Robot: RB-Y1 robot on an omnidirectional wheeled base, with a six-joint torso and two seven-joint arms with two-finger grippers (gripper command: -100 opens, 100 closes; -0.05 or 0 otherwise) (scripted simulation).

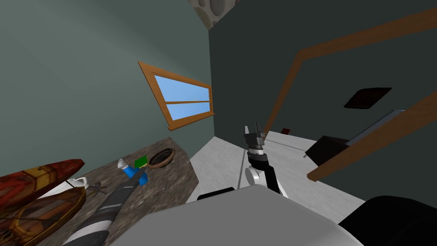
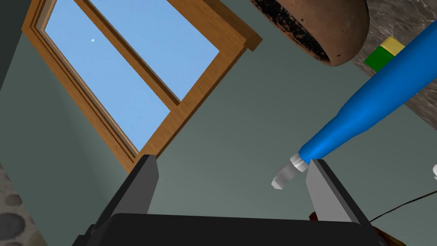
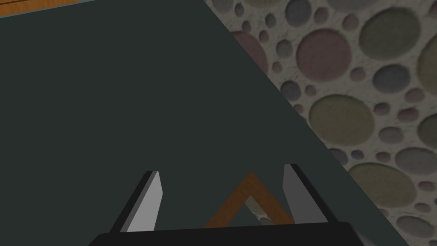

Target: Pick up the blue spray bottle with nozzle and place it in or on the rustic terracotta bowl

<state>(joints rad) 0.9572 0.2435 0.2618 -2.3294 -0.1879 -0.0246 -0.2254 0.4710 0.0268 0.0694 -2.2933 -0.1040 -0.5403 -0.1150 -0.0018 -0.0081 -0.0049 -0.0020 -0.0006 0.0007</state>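
Step in hand: the approach to the blue spray bottle with the pale grey nozzle [image 2: 375,96]. By my reading it is not yet grasped.
Left pincer [image 2: 232,159]: released, fingers spread wide, nothing between them.
Bottle's place: on the mottled grey-brown table top [image 1: 170,185], near the round brown terracotta bowl with a dark inside [image 2: 328,30]. A small green and yellow block [image 2: 380,57] sits between the two.
Bottle against my fingers: its neck is right at the tip of one finger [image 2: 320,183], and the blue body runs away outside the gap. I cannot tell whether it touches or is just clear.
How to do it well: I judge the hand should shift sideways toward the bottle until the blue body, not the slim neck, lies midway between the fingers. Only then should it advance and clench.
Risk: a nudge from that fingertip could tip the bottle toward the block or the bowl.
Right pincer [image 3: 222,170]: released, raised well apart from the table, idle.
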